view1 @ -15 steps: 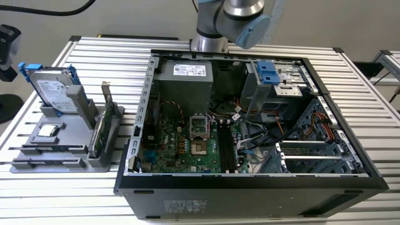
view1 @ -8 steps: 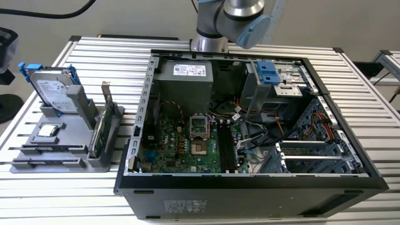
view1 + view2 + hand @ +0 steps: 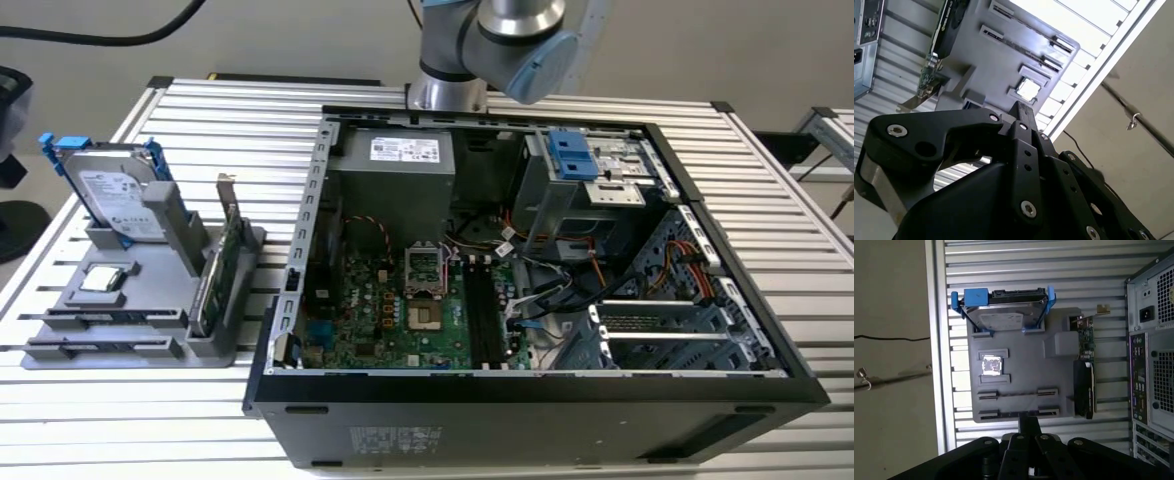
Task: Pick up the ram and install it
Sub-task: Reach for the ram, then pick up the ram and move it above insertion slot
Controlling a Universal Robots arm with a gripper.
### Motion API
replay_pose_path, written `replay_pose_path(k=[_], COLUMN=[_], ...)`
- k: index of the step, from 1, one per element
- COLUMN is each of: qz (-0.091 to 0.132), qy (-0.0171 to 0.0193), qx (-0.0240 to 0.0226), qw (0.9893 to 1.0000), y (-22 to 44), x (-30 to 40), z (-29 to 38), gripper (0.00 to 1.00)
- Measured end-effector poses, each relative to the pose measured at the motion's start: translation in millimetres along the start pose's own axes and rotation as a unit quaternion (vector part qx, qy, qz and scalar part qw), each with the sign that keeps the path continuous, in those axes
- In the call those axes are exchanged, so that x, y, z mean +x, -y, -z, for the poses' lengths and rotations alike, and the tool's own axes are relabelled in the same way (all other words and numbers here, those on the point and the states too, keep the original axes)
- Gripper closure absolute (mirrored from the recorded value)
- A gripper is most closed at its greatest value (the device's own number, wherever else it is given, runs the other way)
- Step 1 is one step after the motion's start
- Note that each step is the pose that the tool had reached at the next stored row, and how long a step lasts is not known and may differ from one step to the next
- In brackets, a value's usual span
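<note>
Two ram sticks stand on edge in the grey holder tray, the nearer ram and another ram just behind it. They show as thin dark strips in the exterior view and in the second wrist view. My gripper hangs high above the tray's ram end, well clear of it, fingertips pressed together with nothing between them. The open computer case lies on the exterior view's right of the tray, its green motherboard facing up.
On the tray also stand a silver hard drive with blue rails, a green expansion card with a metal bracket, and a small square chip. The slatted metal table's edge runs close beside the tray. The arm rises behind the case.
</note>
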State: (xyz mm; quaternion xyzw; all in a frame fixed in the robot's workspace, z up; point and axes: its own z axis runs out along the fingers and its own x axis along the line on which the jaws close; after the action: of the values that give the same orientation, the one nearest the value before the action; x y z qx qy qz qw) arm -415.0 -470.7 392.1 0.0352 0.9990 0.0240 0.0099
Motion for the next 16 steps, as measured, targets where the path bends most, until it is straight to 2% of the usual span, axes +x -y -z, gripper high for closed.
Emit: replay_pose_path(k=[16], qz=[0.0], qy=[0.0], qx=[0.0], qw=[1.0], y=[16.7], x=[-1.2], z=[0.7], gripper=[1.0])
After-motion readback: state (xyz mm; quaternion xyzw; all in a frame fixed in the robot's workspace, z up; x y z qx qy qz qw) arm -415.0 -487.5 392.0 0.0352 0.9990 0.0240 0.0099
